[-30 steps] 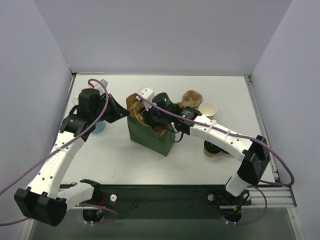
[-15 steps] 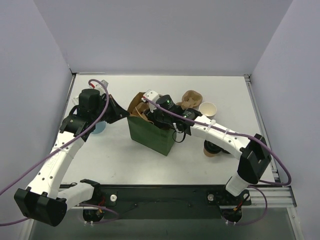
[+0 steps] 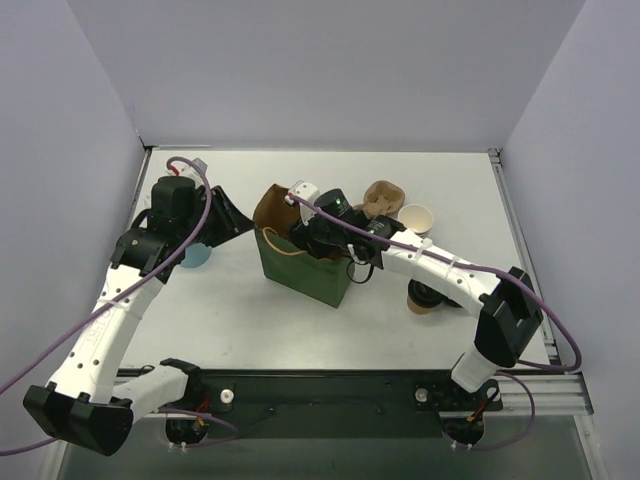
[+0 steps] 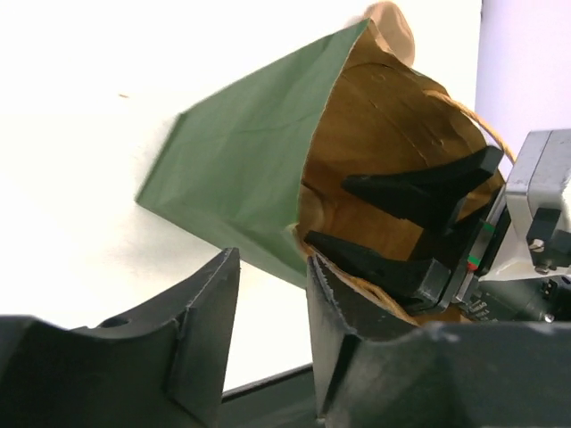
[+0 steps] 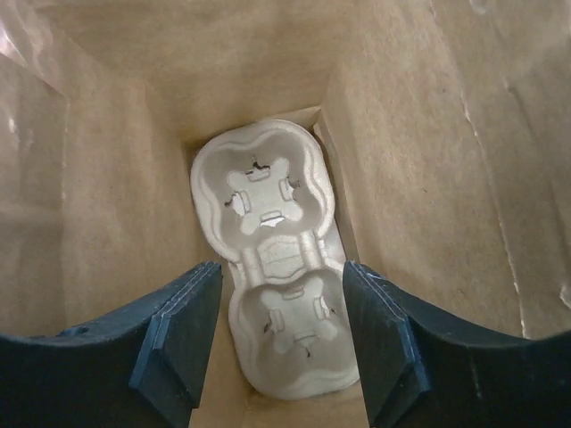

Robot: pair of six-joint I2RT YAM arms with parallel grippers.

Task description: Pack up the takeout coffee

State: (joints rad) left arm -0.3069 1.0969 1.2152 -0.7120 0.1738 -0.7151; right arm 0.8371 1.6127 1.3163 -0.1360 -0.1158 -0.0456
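White table [image 3: 200,320], lavender walls, green paper bag [image 3: 300,275] standing at centre.
Right gripper [image 5: 281,272] down in the bag mouth, fingers apart above a pulp cup carrier [image 5: 263,178] on the bottom. Left gripper [image 4: 270,259] just beside the bag's left rim, fingers apart. Takeout coffee [image 3: 425,298] on the table right of the bag, half hidden under the right arm.

The left arm [image 3: 110,310] goes from the lower left up the left side. The left gripper [image 4: 272,285] has its fingers a little apart. The right arm [image 3: 450,280] bends toward the middle. The right gripper [image 5: 279,285] points down, fingers wide apart.
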